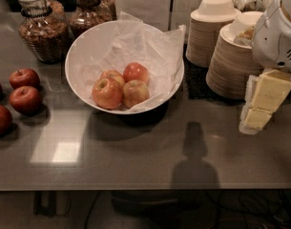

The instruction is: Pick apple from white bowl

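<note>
The white bowl (83, 56), wide, glossy and lined with crinkled white paper, stands on the grey counter left of centre. Several apples lie in it. The palest apple (135, 93), yellow-green with a light blush, is at the front right of the cluster. It touches a redder apple (107, 92) on its left, and another red one (136, 72) lies behind it. My gripper (263, 103), cream-coloured under a white arm housing, hangs at the right edge. It is well to the right of the bowl and holds nothing.
Four dark red apples (25, 99) lie loose on the counter at the far left. Two glass jars (42, 30) stand behind the bowl. Two stacks of beige disposable bowls (233, 56) stand at the back right, close beside my gripper. The counter's front edge runs low across the view.
</note>
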Robot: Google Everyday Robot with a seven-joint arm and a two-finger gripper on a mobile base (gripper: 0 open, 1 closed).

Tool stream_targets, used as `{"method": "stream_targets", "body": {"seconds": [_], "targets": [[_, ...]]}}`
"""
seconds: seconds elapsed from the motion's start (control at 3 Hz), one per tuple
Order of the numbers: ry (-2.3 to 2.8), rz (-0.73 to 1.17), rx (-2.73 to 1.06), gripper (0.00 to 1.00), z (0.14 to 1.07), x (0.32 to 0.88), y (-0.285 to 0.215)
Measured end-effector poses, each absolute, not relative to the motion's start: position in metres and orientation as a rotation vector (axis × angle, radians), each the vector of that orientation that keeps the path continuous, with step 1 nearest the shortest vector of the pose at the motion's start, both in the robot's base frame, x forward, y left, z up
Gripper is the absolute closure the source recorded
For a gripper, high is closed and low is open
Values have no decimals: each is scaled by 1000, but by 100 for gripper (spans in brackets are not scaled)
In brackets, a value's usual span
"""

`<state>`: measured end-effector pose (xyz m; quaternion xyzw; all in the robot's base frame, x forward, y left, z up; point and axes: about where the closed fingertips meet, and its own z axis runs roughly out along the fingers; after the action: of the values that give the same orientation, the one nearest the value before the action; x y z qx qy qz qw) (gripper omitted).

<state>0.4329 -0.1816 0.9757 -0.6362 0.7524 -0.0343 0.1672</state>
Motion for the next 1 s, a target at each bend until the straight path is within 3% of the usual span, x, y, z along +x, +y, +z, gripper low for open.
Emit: {"method": "stream_targets", "body": {"seconds": [0.33, 1.0], "targets": [[2096, -59, -1809, 0, 973, 437, -165], [1903, 168, -1822, 0, 967, 449, -67]]}}
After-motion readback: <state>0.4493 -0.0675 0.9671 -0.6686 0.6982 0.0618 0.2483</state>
